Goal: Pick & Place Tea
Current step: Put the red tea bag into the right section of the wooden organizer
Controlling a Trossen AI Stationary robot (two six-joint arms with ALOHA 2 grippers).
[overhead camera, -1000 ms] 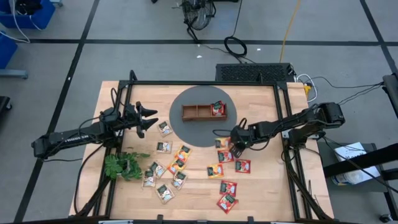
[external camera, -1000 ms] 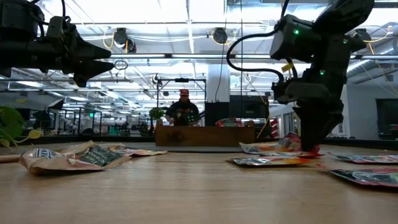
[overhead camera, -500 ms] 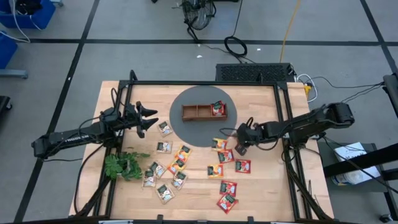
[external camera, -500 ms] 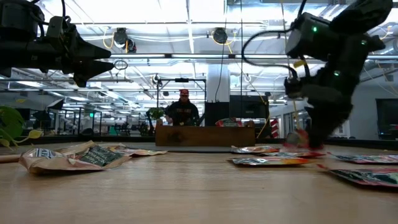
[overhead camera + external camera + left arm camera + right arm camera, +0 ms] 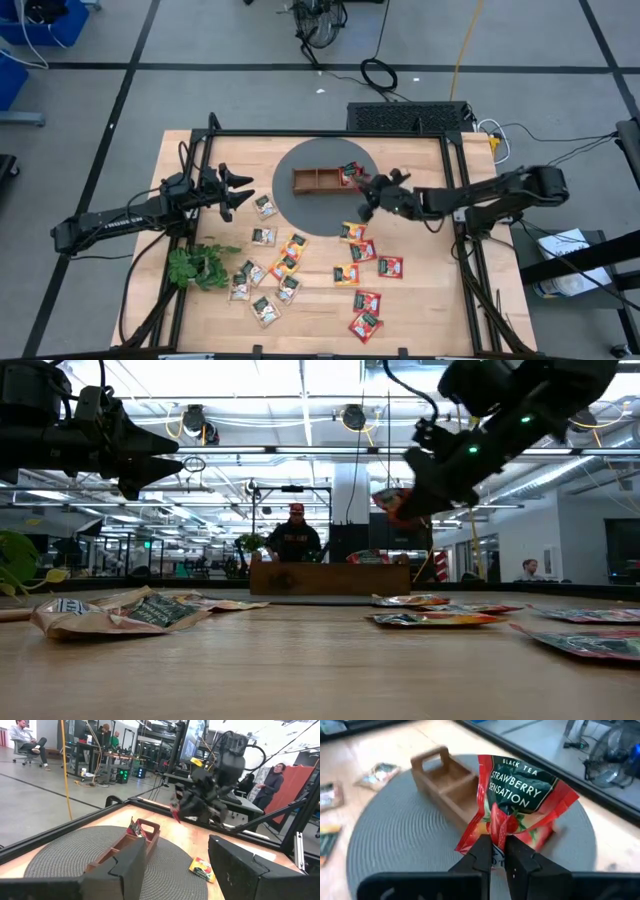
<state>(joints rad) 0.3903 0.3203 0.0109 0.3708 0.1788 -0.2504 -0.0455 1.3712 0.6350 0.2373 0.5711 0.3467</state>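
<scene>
My right gripper (image 5: pixel 365 192) hangs over the grey round mat (image 5: pixel 300 208), just right of the brown wooden tray (image 5: pixel 320 181), and is shut on a red tea sachet (image 5: pixel 520 800). In the low view that sachet (image 5: pixel 390 504) is well above the table. Another red sachet (image 5: pixel 349 173) lies in the tray's right compartment. Several more tea sachets (image 5: pixel 285 262) lie flat on the wood. My left gripper (image 5: pixel 240 193) waits open at the table's left, level and touching nothing. My right gripper pinches the red sachet by one edge (image 5: pixel 498 831) between its two fingers, and the foil is creased there. The fingers (image 5: pixel 481 851) come from the table's right, slanting slightly down. The sachet stands out beyond the fingertips, lifted clear over the mat.
A green plant sprig (image 5: pixel 200 266) lies near the left front. A black frame (image 5: pixel 330 134) borders the tabletop. More red and orange sachets (image 5: pixel 365 250) lie on the right half. People show in the room beyond the table.
My right gripper has risen from the loose sachets on the right half, carrying a red sachet clear of the table. It has moved toward the far edge and the tray, and tipped from pointing down to nearly level.
</scene>
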